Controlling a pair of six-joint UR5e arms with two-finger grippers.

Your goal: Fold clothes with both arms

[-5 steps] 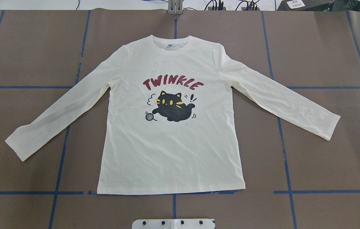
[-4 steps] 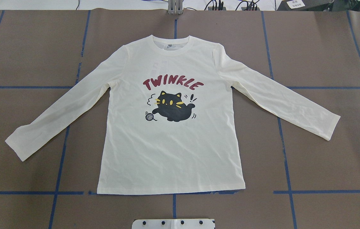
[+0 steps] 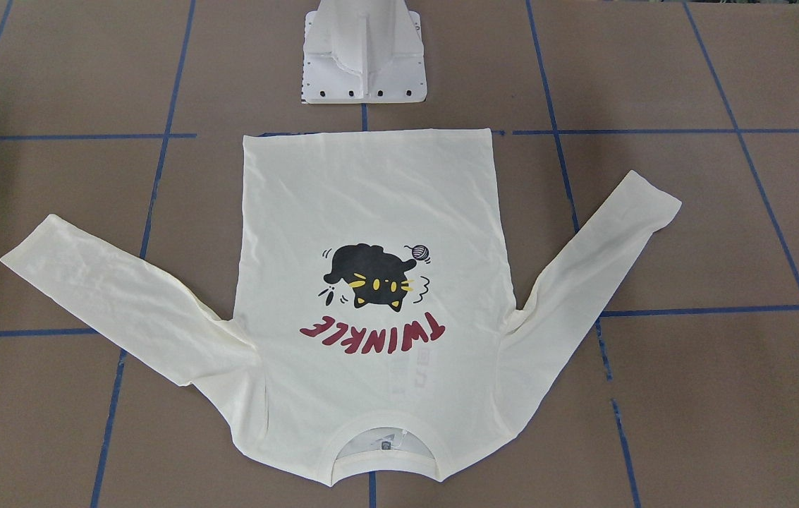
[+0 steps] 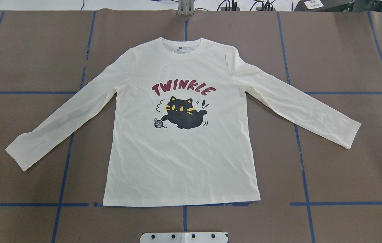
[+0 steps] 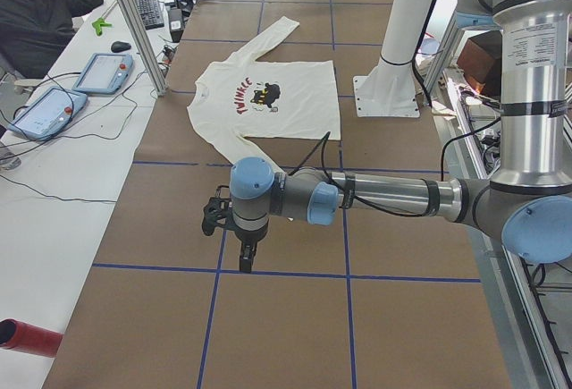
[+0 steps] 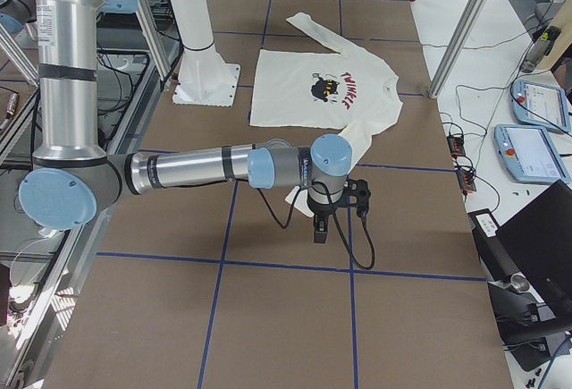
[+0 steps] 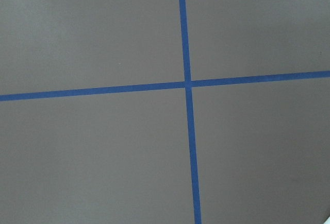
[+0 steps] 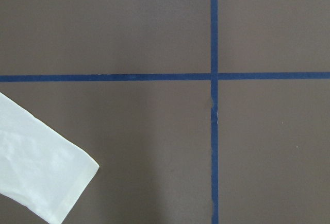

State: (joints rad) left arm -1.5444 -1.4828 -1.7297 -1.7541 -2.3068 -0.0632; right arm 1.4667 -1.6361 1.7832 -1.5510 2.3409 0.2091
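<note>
Currently the cream long-sleeved T-shirt with a black cat print and red "TWINKLE" lettering lies flat and face up in the middle of the brown table marked with blue tape lines. Its hem is toward the white pedestal base and its collar is on the far side. Both sleeves are spread out to the sides, slanting back toward the robot.

The left grey metal arm reaches out well above bare table beyond the sleeve on that side, with its black left gripper pointing down. The right arm does the same on the other side. Its right gripper hangs near the sleeve cuff, which shows at the edge of the right wrist view.

Neither gripper touches the cloth. I cannot tell how far either pair of jaws is parted.

A seated person in black is at the side bench.
</note>
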